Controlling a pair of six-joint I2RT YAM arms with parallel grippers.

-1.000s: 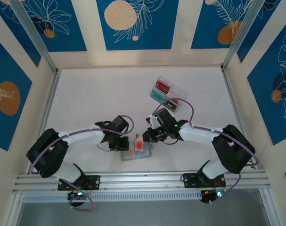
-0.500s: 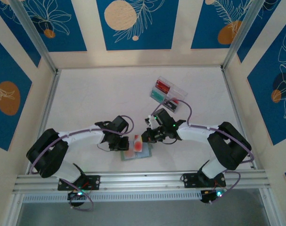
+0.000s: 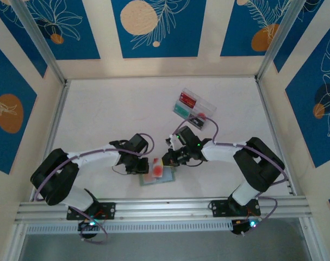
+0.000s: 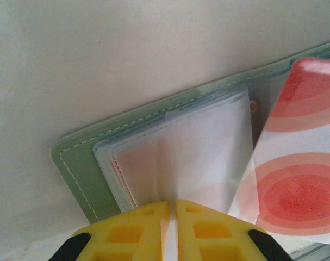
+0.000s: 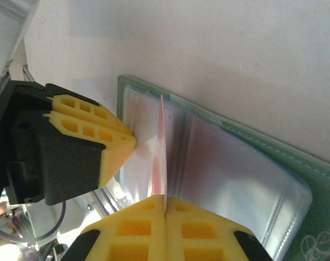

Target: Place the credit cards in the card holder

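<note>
The sage green card holder [image 3: 169,180] lies open near the table's front edge, its clear sleeves facing up. My left gripper [image 4: 171,205] is slightly open at one clear sleeve [image 4: 197,147]. My right gripper [image 5: 165,200] is shut on a red and white credit card [image 5: 161,147], seen edge-on there, with its far end down among the sleeves beside the left gripper's fingers [image 5: 94,136]. In the left wrist view that card [image 4: 300,163] stands at the right. From above, the card [image 3: 157,169] sits between the two grippers.
A clear plastic compartment box [image 3: 205,109] stands behind the right arm, holding a red card [image 3: 187,100] and a teal card [image 3: 181,110]. The metal rail [image 3: 165,206] runs just in front of the card holder. Bare white table stretches to the left and back.
My right gripper has moved left toward the card holder, carrying the red card lower over the sleeves. The left gripper has stayed in place at the sleeve.
</note>
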